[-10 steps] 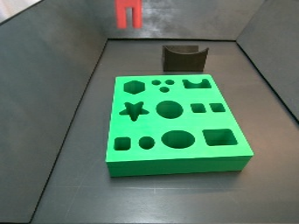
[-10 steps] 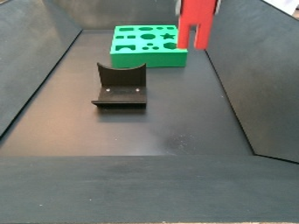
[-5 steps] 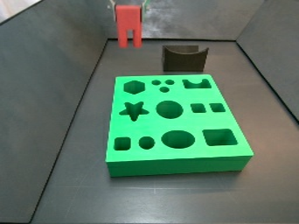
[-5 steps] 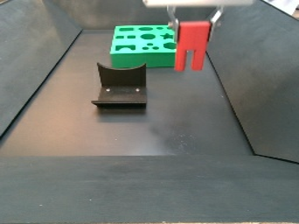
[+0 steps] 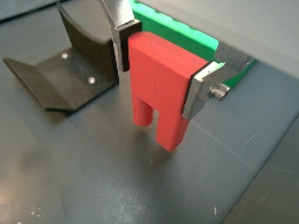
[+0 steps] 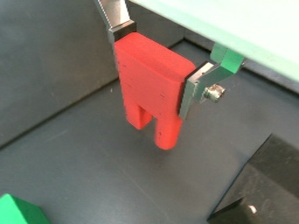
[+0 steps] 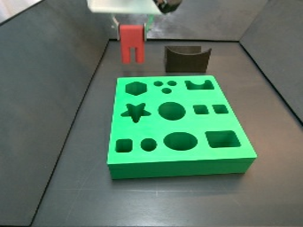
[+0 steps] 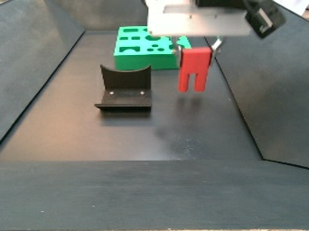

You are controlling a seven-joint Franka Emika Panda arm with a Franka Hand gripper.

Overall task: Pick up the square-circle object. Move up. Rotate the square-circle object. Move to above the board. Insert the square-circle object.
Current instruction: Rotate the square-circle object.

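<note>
We see the gripper (image 5: 158, 72) clamped on the square-circle object (image 5: 162, 92), a small red block with two short legs, held upright with the legs pointing down and hanging clear above the dark floor. In both wrist views its flat silver fingers (image 6: 114, 22) press against the two opposite sides of the red block, so the jaws are closed on it. In a side view the gripper (image 7: 131, 27) and the red block (image 7: 131, 43) hang near the far end of the tray, beyond the far edge of the board (image 7: 178, 124) and off towards one of its far corners. The board is a bright green slab lying flat on the floor, its star, hexagon, circle and square cut-outs all unfilled. The fixture (image 7: 186, 58), a dark bracket, stands on the floor just past the board's far edge, beside the hanging block and apart from it. In the opposite side view the red block (image 8: 193, 69) hangs beside the board (image 8: 139, 50), with the fixture (image 8: 125, 87) on the floor near it, and the gripper's pale body (image 8: 200, 18) sits directly above. The grey walls of the tray (image 8: 49, 72) slope up on either side.
</note>
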